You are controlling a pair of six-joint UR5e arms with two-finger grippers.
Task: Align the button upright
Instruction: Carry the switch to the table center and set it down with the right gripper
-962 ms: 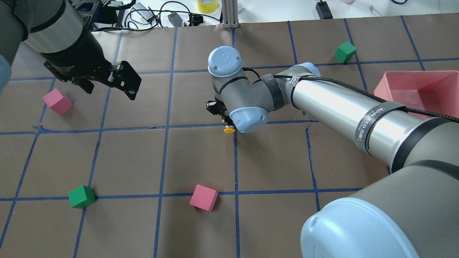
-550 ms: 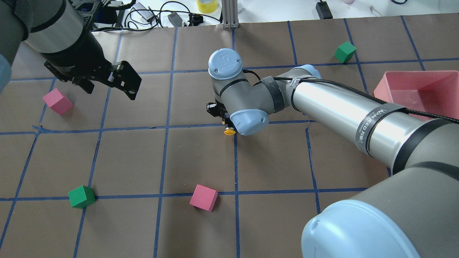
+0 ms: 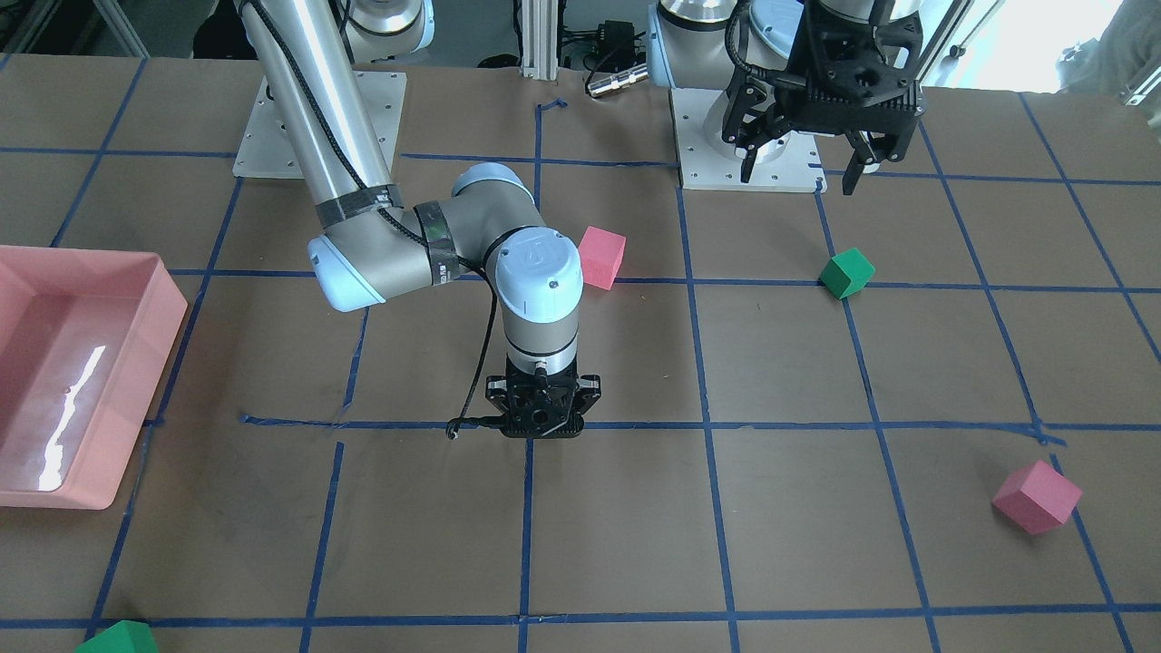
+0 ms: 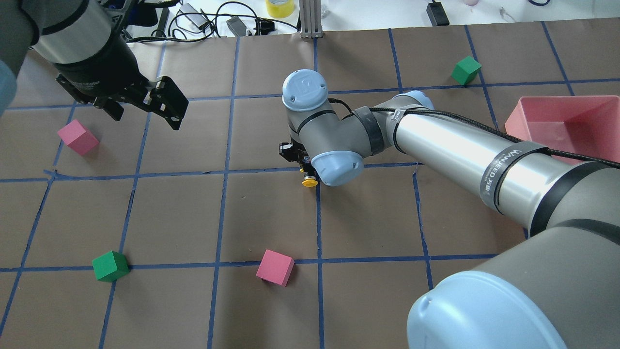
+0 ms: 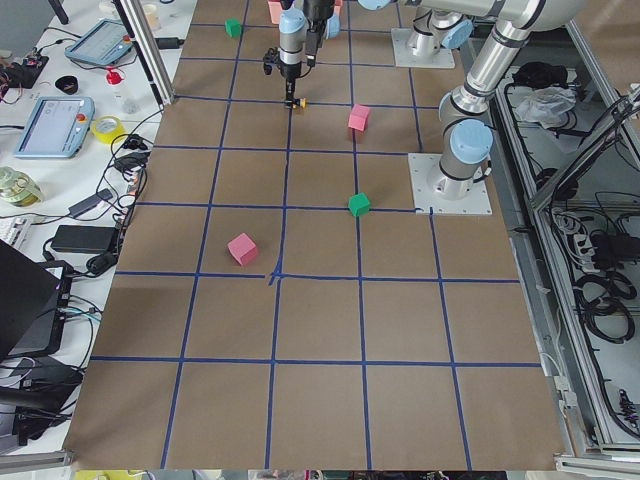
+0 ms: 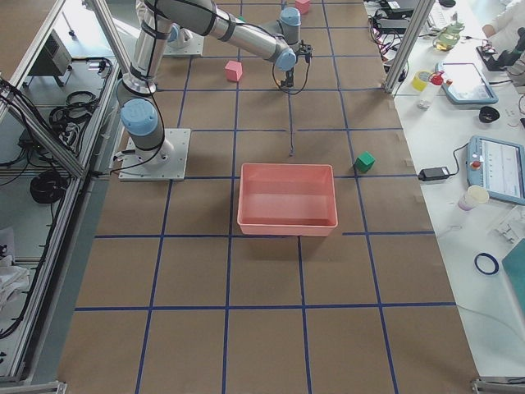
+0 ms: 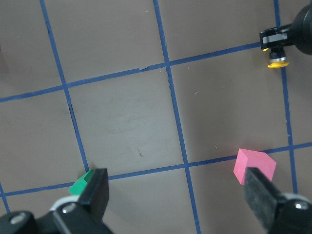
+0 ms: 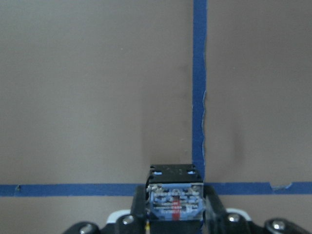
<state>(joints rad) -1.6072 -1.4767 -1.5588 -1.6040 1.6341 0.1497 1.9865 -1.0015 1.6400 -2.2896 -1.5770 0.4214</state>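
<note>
The button shows its round yellow cap (image 4: 310,182) sticking out just under my right gripper (image 4: 301,164) near the table's middle, by a blue tape crossing. In the right wrist view the button's black and grey base (image 8: 175,201) sits clamped between the fingers, facing the camera, with the cap hidden. The right gripper (image 3: 541,419) points straight down; the button is hidden there. From the left wrist view the cap (image 7: 278,63) is far off. My left gripper (image 4: 143,112) is open and empty, high over the far left, with its pads (image 7: 96,191) wide apart.
A pink tray (image 4: 562,100) stands at the right edge. Foam cubes lie around: pink (image 4: 77,137) and green (image 4: 110,266) on the left, pink (image 4: 275,267) at the front middle, green (image 4: 466,70) at the far right. Cables lie beyond the far edge.
My right wrist has shifted slightly and the yellow cap sits a little nearer the robot side. My left gripper has hardly moved.
</note>
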